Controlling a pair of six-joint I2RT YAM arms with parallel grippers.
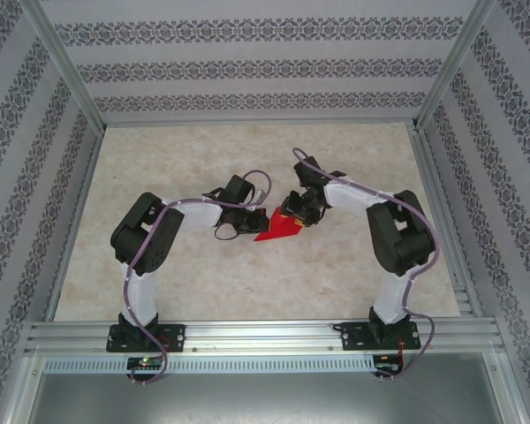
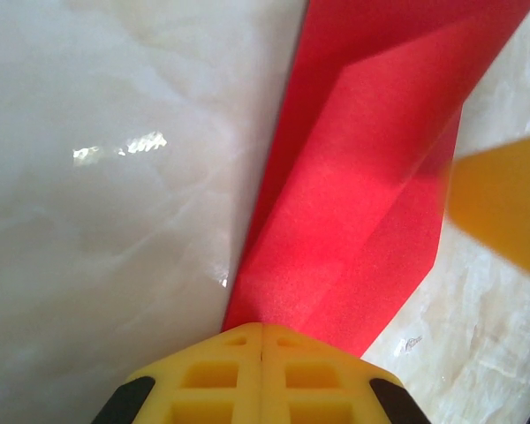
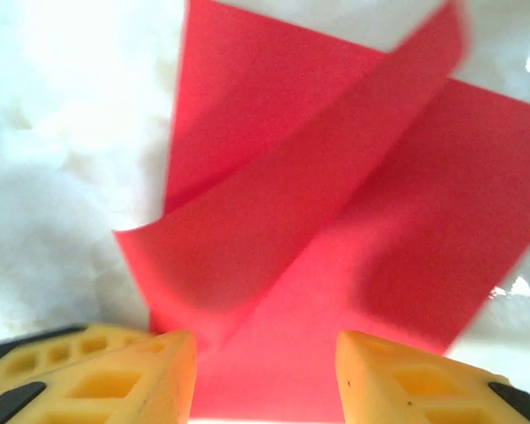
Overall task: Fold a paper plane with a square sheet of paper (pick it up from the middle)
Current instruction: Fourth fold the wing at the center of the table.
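Left end effector [image 2: 262,344] closed together at the paper plane's [image 2: 353,185] tip, I'd press the curled flap [image 3: 274,212] flat with my right end effector [image 3: 265,362], its jaws standing apart.

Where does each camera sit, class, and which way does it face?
Top external: above and behind the bases, looking down on the table; both arms show, meeting at the red paper.
Left wrist: on the left arm, looking along its shut yellow jaws at the red paper's creases.
Right wrist: on the right arm, looking down between its open jaws at a lifted flap.
Shared: both wrist views see the same red paper from opposite sides.
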